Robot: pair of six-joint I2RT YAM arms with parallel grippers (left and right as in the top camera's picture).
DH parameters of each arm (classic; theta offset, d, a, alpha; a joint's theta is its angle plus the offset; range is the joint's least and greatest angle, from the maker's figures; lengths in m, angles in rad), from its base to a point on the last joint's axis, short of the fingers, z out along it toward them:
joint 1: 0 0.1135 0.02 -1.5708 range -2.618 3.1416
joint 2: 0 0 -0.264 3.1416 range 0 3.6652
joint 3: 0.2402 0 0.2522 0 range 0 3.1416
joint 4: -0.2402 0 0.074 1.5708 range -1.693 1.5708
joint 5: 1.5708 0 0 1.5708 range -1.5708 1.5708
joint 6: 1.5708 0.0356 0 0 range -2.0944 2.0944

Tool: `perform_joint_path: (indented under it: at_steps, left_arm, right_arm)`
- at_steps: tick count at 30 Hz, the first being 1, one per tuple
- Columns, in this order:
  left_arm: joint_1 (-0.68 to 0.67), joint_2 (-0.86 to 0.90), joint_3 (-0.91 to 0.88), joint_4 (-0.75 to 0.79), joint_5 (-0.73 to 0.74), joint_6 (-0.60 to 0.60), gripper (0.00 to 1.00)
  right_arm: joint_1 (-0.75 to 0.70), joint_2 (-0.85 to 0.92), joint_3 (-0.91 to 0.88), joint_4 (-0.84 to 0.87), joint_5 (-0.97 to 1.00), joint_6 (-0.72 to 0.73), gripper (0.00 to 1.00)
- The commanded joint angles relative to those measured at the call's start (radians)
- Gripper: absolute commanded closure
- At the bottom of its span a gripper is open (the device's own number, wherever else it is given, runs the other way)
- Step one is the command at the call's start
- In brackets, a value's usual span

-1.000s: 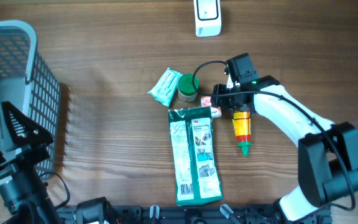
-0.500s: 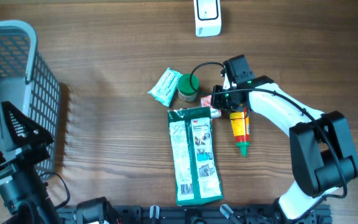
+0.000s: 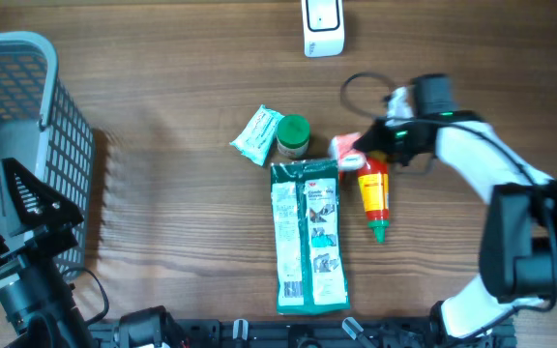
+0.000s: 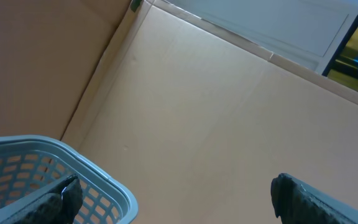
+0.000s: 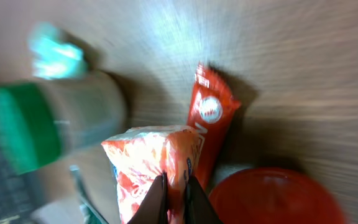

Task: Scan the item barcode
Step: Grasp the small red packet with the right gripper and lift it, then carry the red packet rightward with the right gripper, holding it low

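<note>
Right hand (image 5: 174, 198), pinching the orange snack packet (image 5: 148, 162); white scanner (image 3: 323, 27) stands toward the far edge, slightly left, well apart.

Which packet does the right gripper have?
The small orange packet, pinched in the shut right gripper beside the red bottle. The teal packet and the long green pack lie free on the table.

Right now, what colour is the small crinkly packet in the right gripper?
The small crinkly packet is mainly orange, best seen in right wrist view.
</note>
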State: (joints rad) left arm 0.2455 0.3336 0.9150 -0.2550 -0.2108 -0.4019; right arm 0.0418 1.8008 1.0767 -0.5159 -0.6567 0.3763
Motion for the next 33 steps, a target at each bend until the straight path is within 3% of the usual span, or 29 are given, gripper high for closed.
perform_joint_path:
  at_steps: [1, 10, 13, 15, 19, 25, 27, 29, 33]
  left_arm:
    - [0.008, -0.013, -0.006, -0.001, 0.012, -0.003, 0.0]
    - [0.008, -0.013, -0.006, -0.013, 0.012, -0.002, 0.0]
    - [0.008, -0.013, -0.006, -0.016, 0.012, -0.003, 0.0]
    - [0.008, -0.013, -0.006, -0.016, 0.012, -0.003, 0.0]
    - [0.008, -0.013, -0.006, -0.016, 0.012, -0.003, 0.0]
    - [0.008, -0.013, -0.006, -0.016, 0.012, -0.003, 0.0]
    - [0.008, -0.013, -0.006, -0.019, 0.012, -0.003, 0.0]
    - [0.008, -0.013, -0.006, -0.027, 0.012, -0.003, 0.0]
    - [0.008, -0.013, -0.006, -0.031, 0.012, -0.003, 0.0]
  right_arm:
    - [-0.106, -0.044, 0.025, -0.01, -0.285, -0.132, 0.96]
    - [-0.129, -0.044, 0.025, 0.0, -0.555, -0.285, 0.96]
    - [-0.129, -0.044, 0.025, 0.003, -0.589, -0.229, 0.96]
    - [-0.129, -0.044, 0.025, 0.002, -0.46, -0.089, 0.96]
    - [-0.127, -0.044, 0.025, -0.052, 0.055, 0.449, 0.96]
    - [-0.127, -0.044, 0.025, -0.006, 0.481, 0.936, 0.95]
    - [-0.127, -0.042, 0.025, -0.005, 0.57, 1.089, 0.93]
    - [-0.127, -0.034, 0.024, -0.014, 0.64, 1.203, 0.76]
    - [-0.115, -0.021, 0.024, -0.023, 0.585, 1.321, 0.79]
